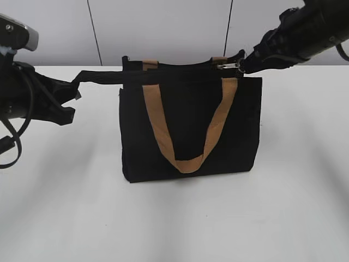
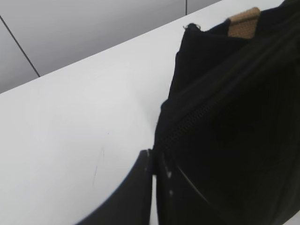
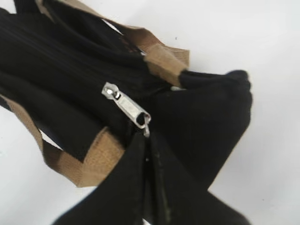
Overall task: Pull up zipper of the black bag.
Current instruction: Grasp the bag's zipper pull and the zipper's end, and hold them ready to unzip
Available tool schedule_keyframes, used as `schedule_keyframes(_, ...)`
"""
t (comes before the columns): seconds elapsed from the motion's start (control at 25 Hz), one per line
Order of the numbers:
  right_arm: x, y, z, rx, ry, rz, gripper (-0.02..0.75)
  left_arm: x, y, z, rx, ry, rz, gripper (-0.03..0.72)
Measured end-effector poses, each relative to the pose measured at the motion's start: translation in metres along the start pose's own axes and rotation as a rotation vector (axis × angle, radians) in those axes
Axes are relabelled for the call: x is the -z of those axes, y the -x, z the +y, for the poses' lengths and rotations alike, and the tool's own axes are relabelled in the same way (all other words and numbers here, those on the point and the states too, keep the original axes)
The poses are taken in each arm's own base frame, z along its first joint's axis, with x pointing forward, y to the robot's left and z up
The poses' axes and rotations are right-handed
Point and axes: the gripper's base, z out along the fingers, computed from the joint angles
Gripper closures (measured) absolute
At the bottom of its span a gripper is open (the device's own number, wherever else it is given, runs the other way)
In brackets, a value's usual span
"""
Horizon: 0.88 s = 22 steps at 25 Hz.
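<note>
The black bag (image 1: 188, 128) stands upright on the white table, tan handles (image 1: 188, 158) hanging down its front. The zipper runs along its top rim; its silvery pull (image 1: 229, 66) is at the right end. My right gripper (image 1: 242, 66) is shut on the pull's end, also seen in the right wrist view (image 3: 147, 138) with the pull (image 3: 125, 107). My left gripper (image 1: 75, 87) is shut on a black fabric tab stretched out from the bag's top left corner; in the left wrist view its jaws (image 2: 154, 159) pinch the bag's edge (image 2: 225, 117).
The white table (image 1: 174, 218) spreads around the bag, with a pale wall behind. The left arm's cables (image 1: 11, 142) hang at the left edge.
</note>
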Motion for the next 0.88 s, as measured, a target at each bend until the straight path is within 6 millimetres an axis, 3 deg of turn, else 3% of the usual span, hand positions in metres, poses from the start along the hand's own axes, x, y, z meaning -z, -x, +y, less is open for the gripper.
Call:
schedule_keyframes(0.16,0.011,0.000,-0.008,-0.037,-0.025,-0.014,0.738,0.000,0.000,0.000,0.000,0.000,-0.002,0.699)
schedule_keyframes(0.56,0.017,0.000,-0.005,-0.057,-0.003,-0.016,0.728,0.000,0.000,0.001,0.041,0.006,-0.006,0.699)
schedule_keyframes(0.64,0.017,0.000,-0.005,-0.057,-0.001,-0.015,0.680,0.000,0.000,0.001,0.091,0.014,-0.005,0.685)
schedule_keyframes(0.72,0.018,0.000,-0.006,-0.059,-0.002,-0.016,0.577,0.000,0.000,0.002,0.126,0.021,0.000,0.629)
schedule_keyframes(0.88,0.018,-0.002,-0.004,-0.061,0.019,0.003,0.371,0.004,-0.002,0.004,0.211,0.039,0.048,0.382)
